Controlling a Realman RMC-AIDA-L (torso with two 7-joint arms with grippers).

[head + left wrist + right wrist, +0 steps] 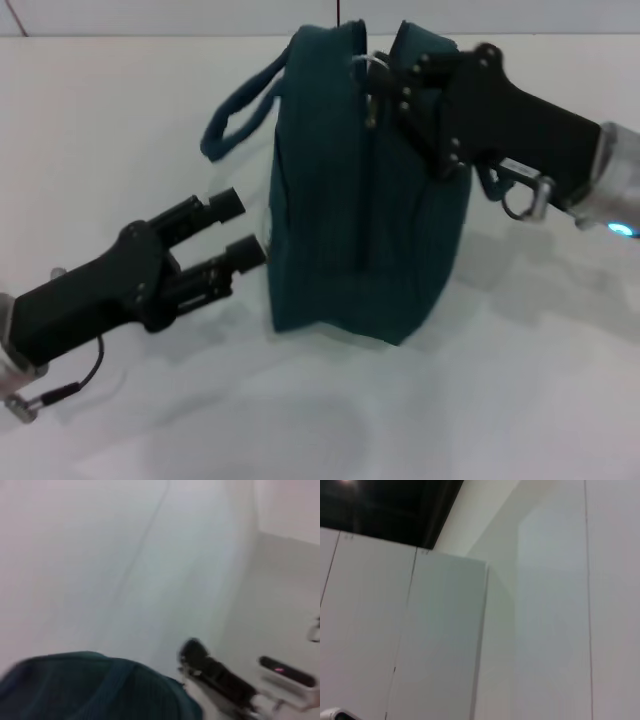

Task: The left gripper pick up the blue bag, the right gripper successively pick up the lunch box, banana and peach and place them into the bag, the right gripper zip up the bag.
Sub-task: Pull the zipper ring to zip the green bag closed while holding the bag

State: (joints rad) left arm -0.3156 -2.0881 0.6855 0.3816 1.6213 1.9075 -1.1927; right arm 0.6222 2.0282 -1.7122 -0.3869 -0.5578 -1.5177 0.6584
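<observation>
Bag [360, 200] stands upright near the middle of the white tabletop [500, 400], narrow side toward the robot, its top partly open as far as can be seen.

Nearest: left pincer [236, 228], on the robot's left, arm held well above the tabletop. Its two fingers are spread apart with nothing between them. The lower fingertip sits just at the bag's left face; whether it touches cannot be told. The upper fingertip is clear of the fabric.

Mid: bag body, dark teal, seam running down its near face. One loop handle [235, 110] sticks out from the upper left side, free of either pincer.

Farther: right pincer [392, 88] comes in from the robot's right at the level of the bag's top. Its fingers are at the ring pull [372, 65], drawn together there. Grip on the ring looks likely, but the contact itself is partly hidden by the finger links.

Left wrist view: a rounded teal part of the bag [100, 687] close in, with the right pincer's arm beyond it, against a pale wall. Right wrist view: only white wall panels and a dark ceiling strip.
</observation>
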